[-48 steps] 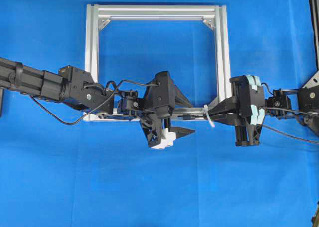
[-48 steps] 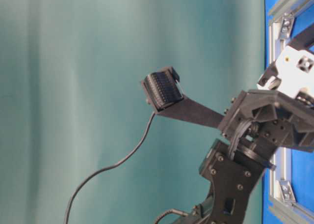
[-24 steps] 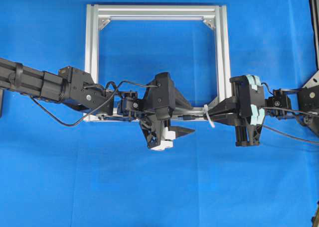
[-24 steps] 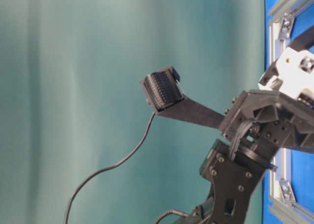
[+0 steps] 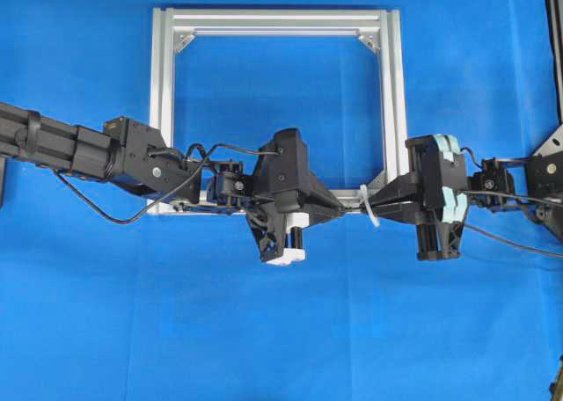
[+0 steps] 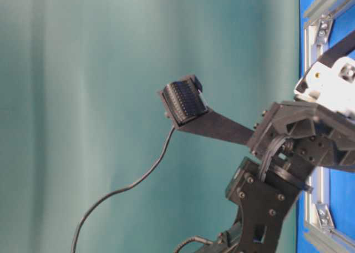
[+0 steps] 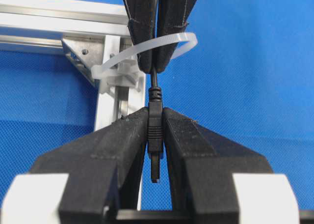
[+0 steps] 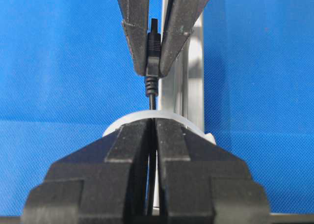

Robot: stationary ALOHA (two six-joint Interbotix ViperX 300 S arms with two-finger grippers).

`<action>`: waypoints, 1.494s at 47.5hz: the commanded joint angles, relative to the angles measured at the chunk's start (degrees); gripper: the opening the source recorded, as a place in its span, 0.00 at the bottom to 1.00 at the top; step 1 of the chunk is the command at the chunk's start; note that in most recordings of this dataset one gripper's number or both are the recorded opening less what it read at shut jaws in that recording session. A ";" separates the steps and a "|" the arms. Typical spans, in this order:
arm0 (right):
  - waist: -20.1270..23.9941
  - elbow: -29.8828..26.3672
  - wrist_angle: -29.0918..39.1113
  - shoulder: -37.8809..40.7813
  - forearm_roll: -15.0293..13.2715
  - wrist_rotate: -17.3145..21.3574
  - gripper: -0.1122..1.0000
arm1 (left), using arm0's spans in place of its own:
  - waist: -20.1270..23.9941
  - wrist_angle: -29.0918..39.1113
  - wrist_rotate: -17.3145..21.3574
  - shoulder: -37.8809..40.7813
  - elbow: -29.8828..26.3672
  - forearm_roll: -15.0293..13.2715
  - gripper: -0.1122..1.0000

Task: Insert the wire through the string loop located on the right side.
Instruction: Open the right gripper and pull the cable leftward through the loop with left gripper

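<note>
Handover in progress at the lower right corner of the silver frame (image 5: 393, 111). Left claw (image 7: 156, 135) clamped on the plug end of the wire (image 7: 155, 130), jaws tight on either side of the ribbed plug body, tip pointing back toward the camera at lower centre of the left wrist view. Right claw (image 8: 152, 150) pinched shut on the thin cable just behind, seen at lower centre of the right wrist view, with the plug above it between the other pair of fingers.

String loop (image 7: 147, 52) arching white across the upper middle of the left wrist view, anchored to the frame corner, ringing the tips of the right claw and the cable. So the plug appears already through, on the left side of the loop; likely reason for 2 grips at once: 1 to keep the line taut in the ring, 1 to draw it onward.

Room to move: open blue counter (image 5: 281, 331) across the lower half of the overhead view, free for a pull leftward. Tight spots: frame rail just beside the loop, and both claws nearly nose to nose in the overhead view, centre right.
</note>
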 commanded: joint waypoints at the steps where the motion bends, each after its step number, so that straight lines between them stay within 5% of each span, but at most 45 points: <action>1: -0.09 0.18 -0.26 -1.14 -0.09 0.00 0.07 | -0.26 -0.18 0.00 -1.23 -0.62 0.26 0.17; 12: -0.09 1.41 0.00 -2.37 0.35 0.26 0.08 | -0.26 -0.18 -0.09 -1.23 -0.44 0.26 0.17; 17: -0.26 1.93 0.00 -2.90 1.67 0.35 0.17 | -0.26 -0.18 -0.09 -1.23 -0.53 0.26 0.17; 33: -0.35 3.16 1.05 -4.04 2.90 0.18 0.95 | -0.26 -0.18 -0.09 -1.23 -0.44 0.26 0.17; 55: -0.35 3.16 1.05 -4.04 2.90 0.09 0.93 | -0.26 -0.18 0.00 -3.16 1.58 0.18 0.17; 71: -0.44 3.25 1.05 -3.96 2.81 0.00 0.93 | -0.62 -1.67 -0.09 -13.45 14.77 0.26 0.17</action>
